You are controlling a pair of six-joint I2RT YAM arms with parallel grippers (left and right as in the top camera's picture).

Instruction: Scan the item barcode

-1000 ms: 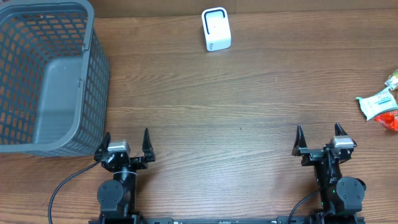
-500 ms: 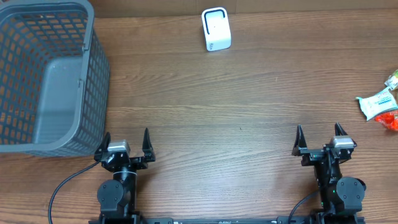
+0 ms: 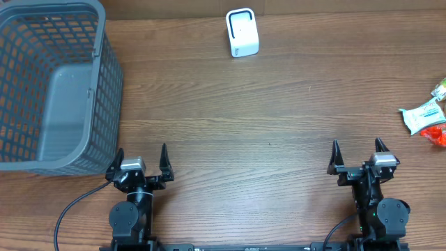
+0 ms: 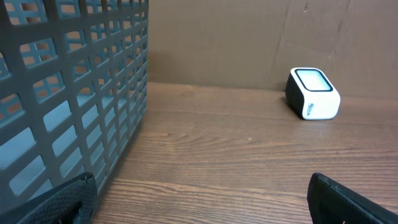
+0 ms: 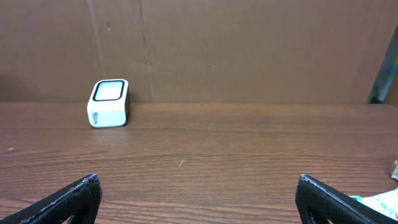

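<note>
The left tool (image 3: 142, 149) and the right tool (image 3: 356, 143) were pictured at the near edge of the brown wooden tabletop (image 3: 244, 111), each spread wide with nothing held. The small white-and-green plastic packet (image 3: 423, 116) was seen lying at the far right edge, well apart from the right tool and just beside a red-orange item (image 3: 437, 135). The white box-shaped scanner (image 3: 242, 32) was shown at the back, the grey plastic mesh basket (image 3: 104, 97) at the left.

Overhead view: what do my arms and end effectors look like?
Both arms are black. The left end effector and right end effector each have two pointed black fingers and a grey block. A black cable leaves the left arm.
</note>
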